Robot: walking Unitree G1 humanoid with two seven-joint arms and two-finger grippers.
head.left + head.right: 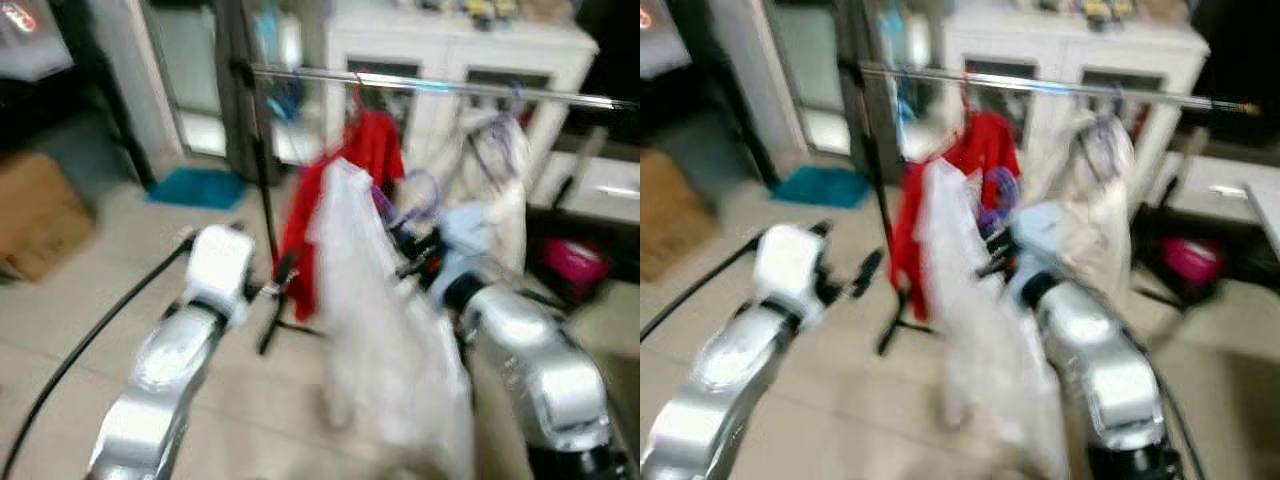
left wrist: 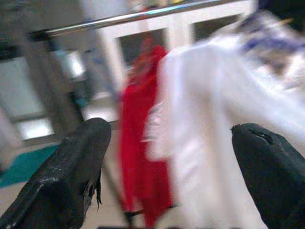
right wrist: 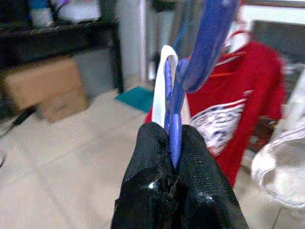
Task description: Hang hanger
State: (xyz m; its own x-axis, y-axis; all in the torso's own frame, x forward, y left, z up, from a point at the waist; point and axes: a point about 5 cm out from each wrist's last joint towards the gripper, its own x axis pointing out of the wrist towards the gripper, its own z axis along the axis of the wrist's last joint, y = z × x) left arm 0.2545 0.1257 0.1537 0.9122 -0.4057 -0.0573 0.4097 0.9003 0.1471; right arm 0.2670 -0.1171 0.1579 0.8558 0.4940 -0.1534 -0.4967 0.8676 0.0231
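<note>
Head views blurred. Right gripper (image 3: pixel 175 143): black fingers clamped on blue plastic hanger (image 3: pixel 200 52) carrying white translucent garment (image 1: pixel 385 330), below chrome rail (image 1: pixel 440 87). Left gripper (image 2: pixel 167 157): spread wide, empty. Red shirt (image 3: pixel 238 109) hangs from rail.

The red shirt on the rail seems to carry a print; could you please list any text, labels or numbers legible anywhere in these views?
No text can be read.
Red shirt: a white chest print with dark marks, too blurred to read.
Cardboard box: no legible label.
The right gripper is shut on the blue hanger, which shows no marking.
</note>
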